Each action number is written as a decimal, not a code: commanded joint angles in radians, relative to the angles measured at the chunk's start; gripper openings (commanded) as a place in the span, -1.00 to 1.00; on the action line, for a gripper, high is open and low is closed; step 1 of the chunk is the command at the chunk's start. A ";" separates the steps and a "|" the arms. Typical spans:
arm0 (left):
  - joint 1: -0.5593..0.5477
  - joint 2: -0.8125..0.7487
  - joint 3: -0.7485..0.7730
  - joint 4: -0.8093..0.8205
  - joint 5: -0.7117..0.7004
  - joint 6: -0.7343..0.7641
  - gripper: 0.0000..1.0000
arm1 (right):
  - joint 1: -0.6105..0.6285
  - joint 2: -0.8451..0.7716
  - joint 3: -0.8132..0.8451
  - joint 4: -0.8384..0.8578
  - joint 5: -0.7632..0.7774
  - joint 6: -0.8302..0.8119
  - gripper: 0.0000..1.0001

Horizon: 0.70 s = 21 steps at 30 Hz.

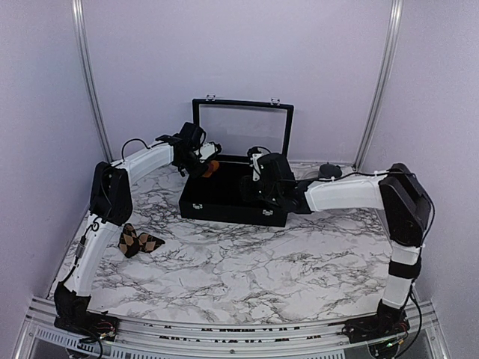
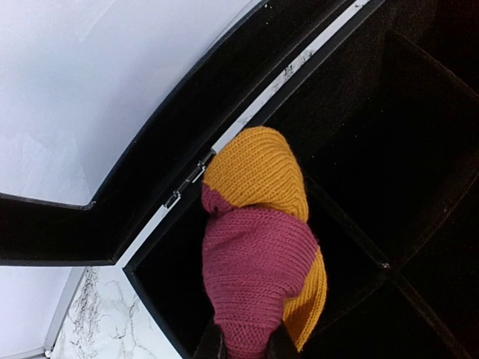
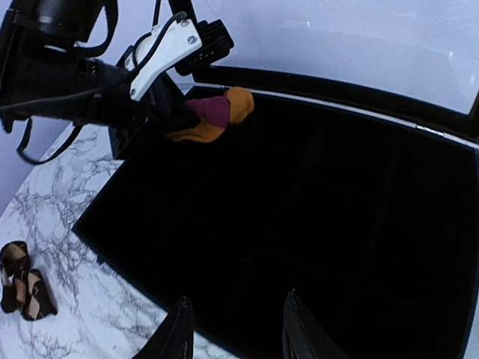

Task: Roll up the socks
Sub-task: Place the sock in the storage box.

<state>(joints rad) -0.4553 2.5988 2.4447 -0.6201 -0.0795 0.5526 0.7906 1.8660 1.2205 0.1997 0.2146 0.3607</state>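
Note:
A rolled magenta-and-orange sock [image 2: 258, 254] hangs over the back-left compartment of the black box [image 1: 224, 217]. My left gripper [image 2: 243, 345] is shut on its magenta end. The same sock [image 3: 213, 114] shows in the right wrist view under the left arm, and in the top view it [image 1: 212, 167] is at the box's back-left corner. The dark argyle sock [image 1: 137, 241] lies bunched on the marble table beside the left arm, and it [image 3: 22, 288] also shows at the lower left of the right wrist view. My right gripper [image 3: 236, 318] stands open over the box's front edge, holding nothing.
The box's lid [image 1: 242, 127] stands upright behind it. Dividers [image 2: 352, 232] split the box into compartments. A small black round object [image 1: 327, 172] sits at the back right of the table. Metal posts [image 1: 88, 75] and purple walls enclose the table.

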 commanded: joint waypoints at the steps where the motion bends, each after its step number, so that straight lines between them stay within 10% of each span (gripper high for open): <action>1: -0.001 0.018 -0.012 -0.074 0.001 0.038 -1.00 | -0.032 0.177 0.232 -0.248 -0.095 -0.066 -0.22; 21: 0.007 -0.082 -0.154 -0.316 0.044 0.111 -1.00 | 0.083 0.243 0.221 -0.315 -0.328 -0.061 -0.49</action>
<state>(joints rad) -0.4545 2.5492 2.3604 -0.6735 -0.0628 0.6441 0.7952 2.1269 1.4887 -0.0250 0.0093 0.3019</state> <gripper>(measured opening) 0.109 0.268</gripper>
